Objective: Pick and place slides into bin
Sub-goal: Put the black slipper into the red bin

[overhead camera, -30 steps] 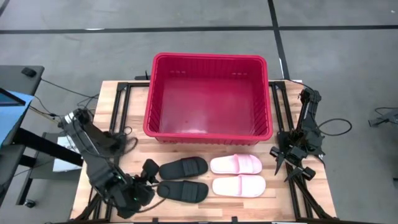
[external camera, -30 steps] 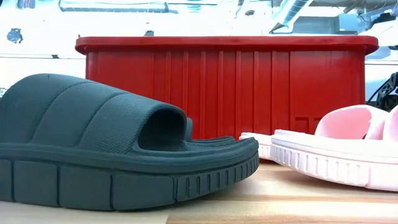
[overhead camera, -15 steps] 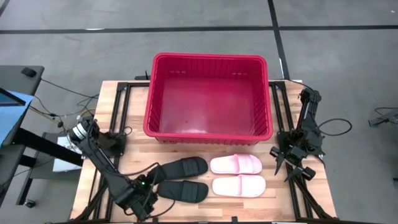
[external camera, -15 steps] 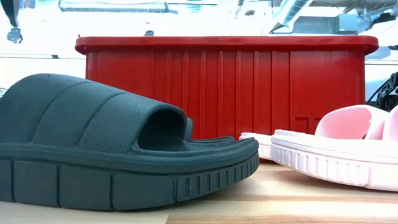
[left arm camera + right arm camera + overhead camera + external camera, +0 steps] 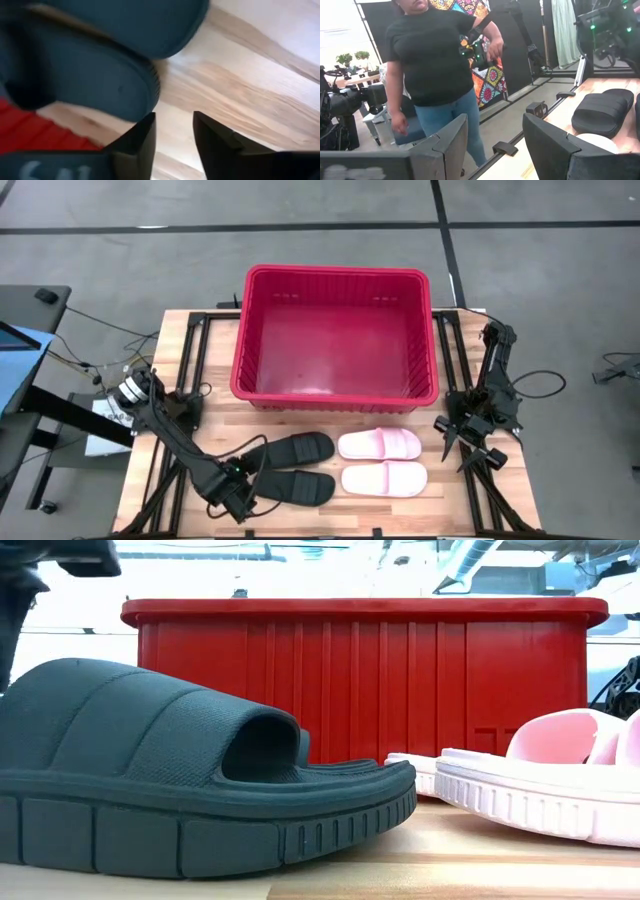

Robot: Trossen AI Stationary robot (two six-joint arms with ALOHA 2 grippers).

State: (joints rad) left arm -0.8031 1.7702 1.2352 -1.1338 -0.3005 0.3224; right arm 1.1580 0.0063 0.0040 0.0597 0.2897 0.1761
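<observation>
Two black slides (image 5: 292, 448) (image 5: 295, 487) lie sole-down side by side at the table's near left. Two pink slides (image 5: 380, 444) (image 5: 384, 478) lie to their right. The red bin (image 5: 335, 338) stands behind them on the table. My left gripper (image 5: 250, 485) is low at the heel end of the nearer black slide. In the left wrist view its fingers (image 5: 172, 132) are open with bare wood between them and the slide's heel (image 5: 100, 85) just ahead. I cannot tell whether one fingertip touches the slide. My right gripper (image 5: 492, 130) is open and empty at the table's right edge (image 5: 455, 442).
In the low view the nearer black slide (image 5: 200, 780) fills the left, a pink slide (image 5: 540, 790) the right, and the bin's wall (image 5: 360, 670) stands behind. A person (image 5: 435, 65) stands beyond the table in the right wrist view. Bare wood lies near the front edge.
My left arm has stretched out toward the table's near edge, and its gripper has gone down and a little right, toward the heel of the nearer black slide. The slides have not moved.
</observation>
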